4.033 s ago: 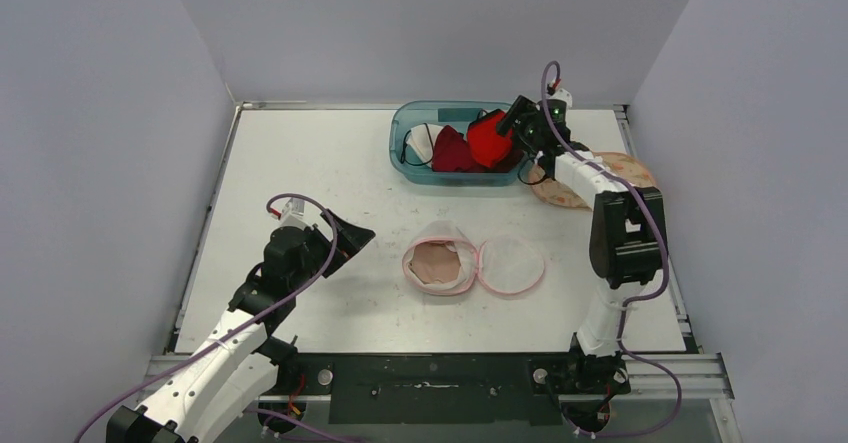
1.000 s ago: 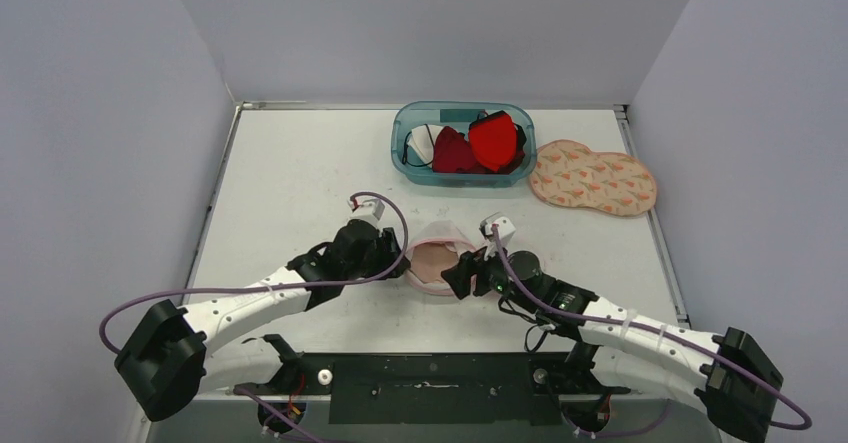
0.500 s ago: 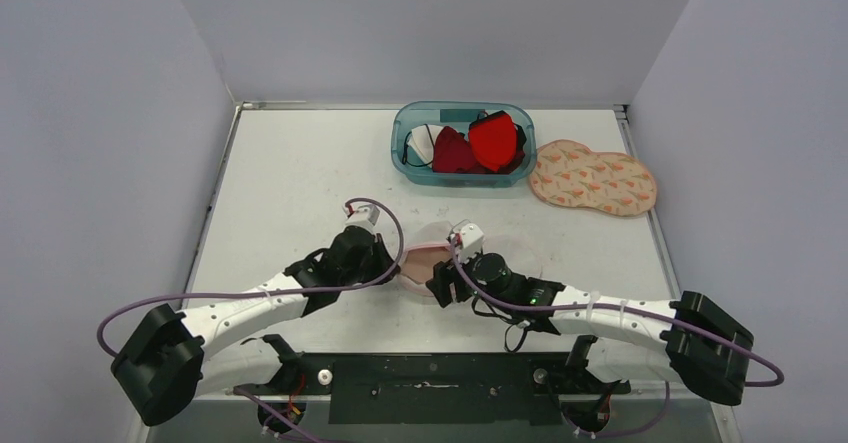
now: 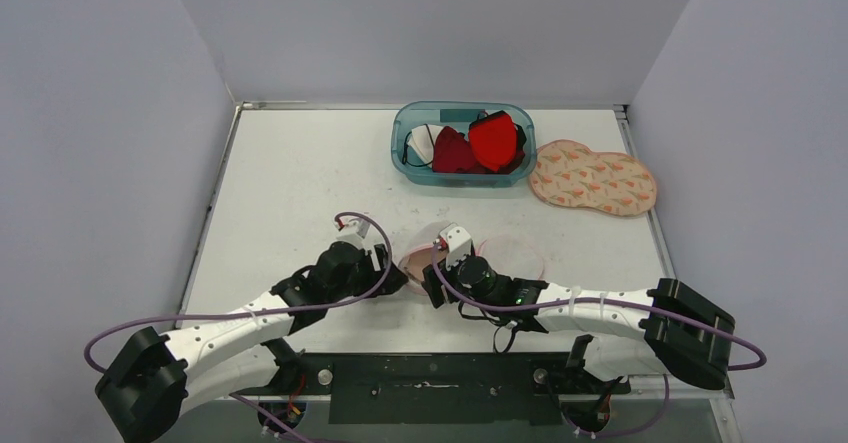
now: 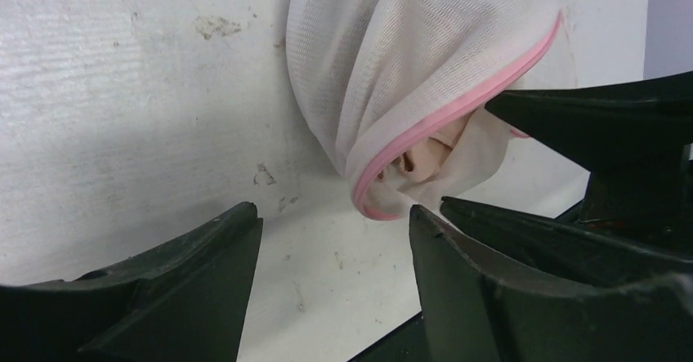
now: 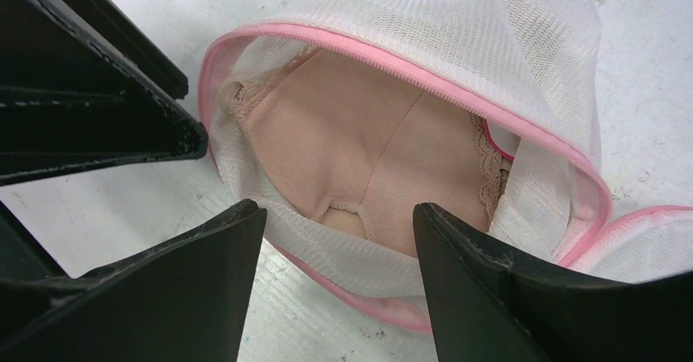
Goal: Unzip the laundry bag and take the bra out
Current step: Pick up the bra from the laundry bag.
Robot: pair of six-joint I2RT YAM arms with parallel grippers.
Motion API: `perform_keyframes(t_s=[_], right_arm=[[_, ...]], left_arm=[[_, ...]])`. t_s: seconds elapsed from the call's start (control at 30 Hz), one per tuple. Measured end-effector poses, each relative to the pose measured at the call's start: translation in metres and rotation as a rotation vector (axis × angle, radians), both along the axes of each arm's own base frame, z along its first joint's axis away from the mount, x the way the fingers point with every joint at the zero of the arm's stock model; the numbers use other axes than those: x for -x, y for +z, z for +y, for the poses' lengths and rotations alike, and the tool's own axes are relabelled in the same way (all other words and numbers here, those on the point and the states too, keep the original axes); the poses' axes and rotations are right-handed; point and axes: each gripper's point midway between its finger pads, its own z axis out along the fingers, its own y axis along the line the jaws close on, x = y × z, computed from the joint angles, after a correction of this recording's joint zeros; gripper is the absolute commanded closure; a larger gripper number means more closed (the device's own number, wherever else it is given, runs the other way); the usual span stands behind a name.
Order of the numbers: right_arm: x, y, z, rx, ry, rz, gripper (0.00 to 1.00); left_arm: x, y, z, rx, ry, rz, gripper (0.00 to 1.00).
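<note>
Laundry bag (image 6: 490,43) mesh lies right at the tips of both grippers. The right gripper (image 6: 337,211) has its jaws apart, straddling the bag's near pink-trimmed rim without pinching it. The left gripper (image 5: 331,215) likewise stands open with nothing between its fingers, its tips just beside the bag's edge; whether either tip touches the mesh is hard to tell. The bag is white netting edged with a pink zip band, unzipped, its mouth gaping toward the right wrist camera, its round flap (image 6: 646,243) spread out to one side. Inside sits the bra (image 6: 359,149), beige-pink with lace trim, cupped within the netting. From above, the bag lies near the front middle of the table (image 4: 290,173), between the two arms. Well behind it stand a teal bin (image 4: 398,148) holding red garments (image 4: 492,141) and, just beside the bin, a patterned pad (image 4: 592,178).
</note>
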Motion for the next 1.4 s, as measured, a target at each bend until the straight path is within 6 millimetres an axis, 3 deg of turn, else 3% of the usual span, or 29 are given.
perform_keyframes(t_s=[0.17,0.37,0.57,0.73,0.83,1.13,1.4], right_arm=[[-0.001,0.001,-0.001,0.002,-0.007,-0.005,0.33],[0.002,0.001,0.002,0.002,0.004,-0.006,0.34],[0.004,0.001,0.003,0.002,0.009,-0.006,0.34],[0.004,0.001,0.003,0.002,0.008,-0.007,0.34],[0.004,0.001,0.003,0.002,0.008,-0.007,0.34],[0.003,0.001,0.002,0.0,0.004,-0.007,0.33],[-0.002,0.01,0.001,-0.019,-0.028,-0.032,0.32]], left_arm=[[0.008,-0.019,0.001,0.014,-0.001,0.041,0.41],[0.003,-0.025,-0.006,0.024,0.004,0.053,0.53],[0.0,-0.029,-0.011,0.03,0.006,0.056,0.42],[-0.003,-0.021,-0.018,0.079,0.001,0.044,0.42],[-0.004,-0.015,-0.023,0.114,-0.006,0.031,0.51],[-0.005,-0.008,-0.031,0.174,-0.017,0.018,1.0],[-0.003,-0.019,-0.027,0.134,-0.015,0.041,1.0]])
